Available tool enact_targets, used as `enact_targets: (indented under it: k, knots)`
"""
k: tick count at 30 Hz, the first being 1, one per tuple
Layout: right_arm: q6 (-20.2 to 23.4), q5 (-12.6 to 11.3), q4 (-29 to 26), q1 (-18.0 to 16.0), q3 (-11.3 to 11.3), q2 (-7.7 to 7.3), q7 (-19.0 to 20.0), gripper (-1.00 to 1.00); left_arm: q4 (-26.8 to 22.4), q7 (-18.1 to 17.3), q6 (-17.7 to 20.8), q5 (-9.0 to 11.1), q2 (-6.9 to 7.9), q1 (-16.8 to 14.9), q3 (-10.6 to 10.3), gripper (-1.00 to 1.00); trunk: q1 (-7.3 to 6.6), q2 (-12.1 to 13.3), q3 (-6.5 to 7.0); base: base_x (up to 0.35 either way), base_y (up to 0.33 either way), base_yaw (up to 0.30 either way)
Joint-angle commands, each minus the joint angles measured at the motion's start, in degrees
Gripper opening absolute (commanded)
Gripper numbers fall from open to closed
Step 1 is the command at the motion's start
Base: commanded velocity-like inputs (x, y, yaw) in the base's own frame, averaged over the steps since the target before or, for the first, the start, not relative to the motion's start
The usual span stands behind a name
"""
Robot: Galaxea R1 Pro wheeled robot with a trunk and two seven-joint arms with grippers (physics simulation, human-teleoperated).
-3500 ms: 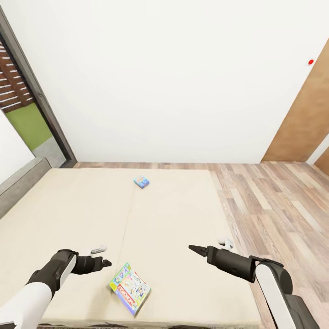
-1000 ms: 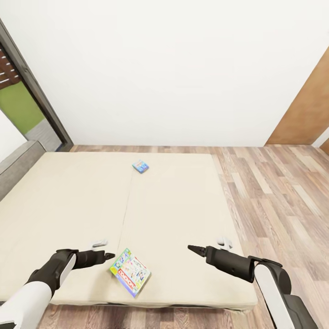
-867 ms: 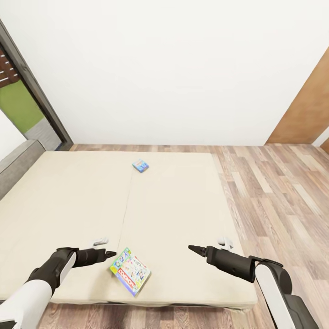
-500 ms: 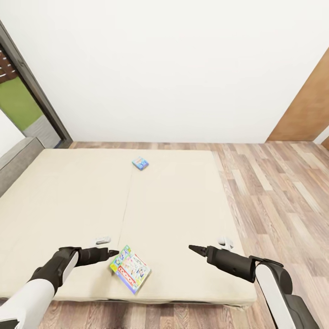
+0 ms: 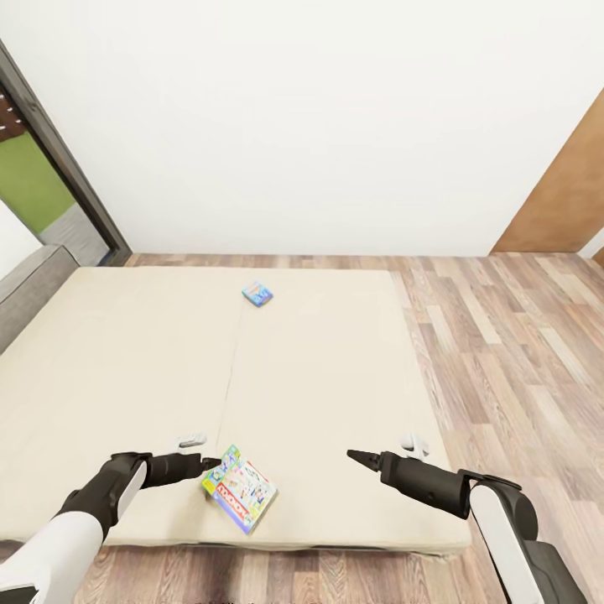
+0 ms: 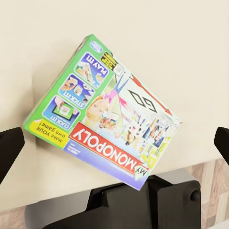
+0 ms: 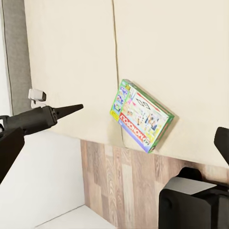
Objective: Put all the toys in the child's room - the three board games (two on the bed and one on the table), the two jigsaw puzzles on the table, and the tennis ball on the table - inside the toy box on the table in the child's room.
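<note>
A white-walled room with a wood-plank floor (image 5: 512,335) holds the wide cream bed (image 5: 126,369), which takes up about a third of the head view. Two board games lie on its flat top. The green-edged board game (image 5: 240,499) sits close to the near edge of the bed, one corner almost at the lip. The blue board game (image 5: 257,294) lies far off, near the far edge and close to the centre seam. Neither is lifted, so as far as this shows the bed's share of the task is not yet done; the table, toy box, puzzles and ball are elsewhere.

The left gripper (image 5: 206,462) hovers low just beside the green-edged game's left corner; in the left wrist view its two fingertips stand wide apart at either side with the box (image 6: 102,129) between and beyond them, holding nothing. The right gripper (image 5: 356,456) hangs over the near right part of the bed, well apart from both games; its fingertips also stand apart in the right wrist view, and it is empty.

Room to move looks generous: bare mattress all round the near game, and open floor to the right. The tight spot is the near edge, where a push towards the robot could, I judge, tip the box off.
</note>
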Motion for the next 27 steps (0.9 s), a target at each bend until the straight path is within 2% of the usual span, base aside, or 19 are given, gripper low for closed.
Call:
enact_targets:
  k: [1,20,23,26,27]
  knots:
    - [0.24,0.5,-0.04,-0.04,0.02,0.02,0.63,1.0,-0.23,-0.24,0.49,-0.01,-0.01,-0.03,0.3,1.0,0.03,-0.1,-0.18,0.0,0.0,0.0]
    - [0.24,0.4,-0.08,-0.04,0.41,0.03,0.98,1.0,-0.64,-0.24,0.17,-0.01,0.14,-0.03,0.34,1.0,0.03,-0.1,-1.98,0.0,0.0,0.0]
    - [0.24,0.06,-0.08,0.01,0.45,0.04,2.99,1.0,-0.64,-0.24,-1.14,-0.08,0.05,-0.03,0.37,1.0,0.03,-0.1,-2.26,0.0,0.0,0.0]
    - [0.24,-0.37,-0.11,0.03,0.48,0.01,7.52,1.0,-0.64,-0.24,-2.05,-0.14,-0.02,-0.03,0.34,1.0,0.03,-0.1,-2.54,0.0,0.0,0.0]
    - [0.24,-0.47,-0.13,0.04,0.49,0.02,10.14,1.0,-0.64,-0.24,-2.27,-0.16,-0.04,-0.03,0.32,1.0,0.03,-0.1,-2.64,0.0,0.0,0.0]
